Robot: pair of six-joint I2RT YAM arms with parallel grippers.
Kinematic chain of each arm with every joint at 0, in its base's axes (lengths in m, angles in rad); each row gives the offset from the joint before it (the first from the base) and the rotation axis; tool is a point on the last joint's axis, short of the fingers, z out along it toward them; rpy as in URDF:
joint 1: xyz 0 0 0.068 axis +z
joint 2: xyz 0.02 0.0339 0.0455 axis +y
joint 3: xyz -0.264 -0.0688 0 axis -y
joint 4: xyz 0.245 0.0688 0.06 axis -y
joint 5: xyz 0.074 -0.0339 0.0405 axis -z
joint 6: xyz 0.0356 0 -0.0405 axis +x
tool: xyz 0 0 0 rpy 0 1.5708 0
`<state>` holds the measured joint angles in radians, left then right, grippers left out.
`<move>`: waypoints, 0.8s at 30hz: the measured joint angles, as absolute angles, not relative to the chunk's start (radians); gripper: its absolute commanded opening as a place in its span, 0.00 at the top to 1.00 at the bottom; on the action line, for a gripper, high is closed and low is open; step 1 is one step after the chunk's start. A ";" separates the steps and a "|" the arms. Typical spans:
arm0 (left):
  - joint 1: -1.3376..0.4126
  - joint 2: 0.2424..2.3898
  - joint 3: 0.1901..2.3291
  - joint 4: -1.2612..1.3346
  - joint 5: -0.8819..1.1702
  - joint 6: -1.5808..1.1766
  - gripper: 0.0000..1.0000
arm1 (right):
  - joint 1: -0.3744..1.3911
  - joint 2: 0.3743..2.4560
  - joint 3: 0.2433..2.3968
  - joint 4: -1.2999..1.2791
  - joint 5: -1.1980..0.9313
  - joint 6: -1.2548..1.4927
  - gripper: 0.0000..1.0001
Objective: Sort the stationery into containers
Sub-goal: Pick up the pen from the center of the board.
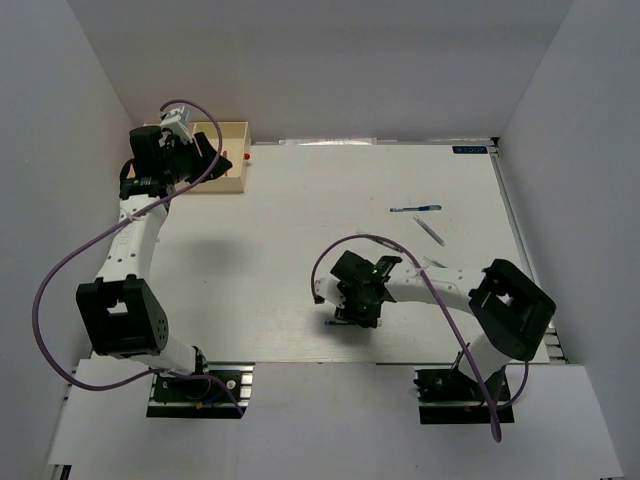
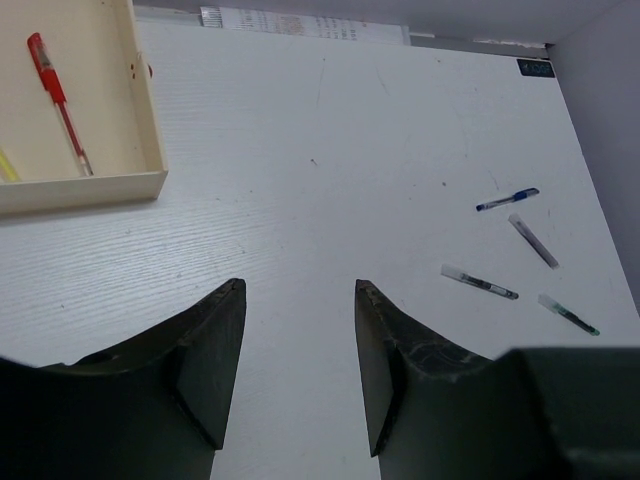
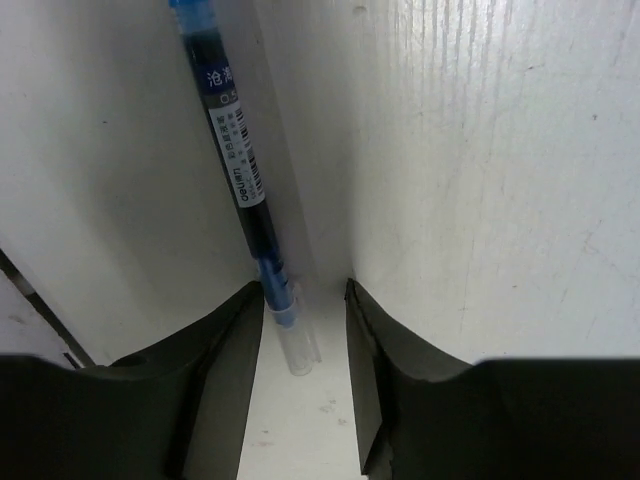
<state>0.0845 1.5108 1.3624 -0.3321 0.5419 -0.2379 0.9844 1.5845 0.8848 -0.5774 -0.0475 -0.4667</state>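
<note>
The cream tray [image 1: 232, 182] stands at the far left. In the left wrist view the tray [image 2: 145, 110] holds a red pen [image 2: 58, 100] and the tip of a yellow-green one [image 2: 6, 166]. My left gripper [image 1: 185, 150] hovers over the tray; its jaws [image 2: 300, 290] are open and empty. My right gripper [image 1: 356, 308] is low at the table's front middle. Its open jaws [image 3: 305, 292] straddle the clear-capped end of a blue pen [image 3: 235, 140] lying on the table, close to the left finger. The pink cylinder and tape ring are out of view.
More pens lie on the right half of the table: a blue one [image 1: 415, 208] [image 2: 507, 199], a greyish one [image 1: 430, 230] [image 2: 533, 240], and two clear ones [image 2: 480, 282] [image 2: 568, 314]. White walls enclose the table on three sides.
</note>
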 measured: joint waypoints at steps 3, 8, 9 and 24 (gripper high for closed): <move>0.083 1.492 1.342 -0.324 0.550 -0.238 0.42 | 0.991 1.583 0.877 -0.562 -0.039 -0.464 0.69; 0.083 1.470 1.332 -0.305 0.594 -0.224 0.43 | 1.011 1.549 0.839 -0.494 0.009 -0.473 1.00; 0.083 1.470 1.332 -0.305 0.612 -0.219 0.43 | 1.015 1.539 0.828 -0.477 0.022 -0.480 1.00; -0.062 1.550 1.143 -0.404 1.031 -0.170 0.47 | 1.017 1.313 0.757 -0.292 0.207 -0.772 1.00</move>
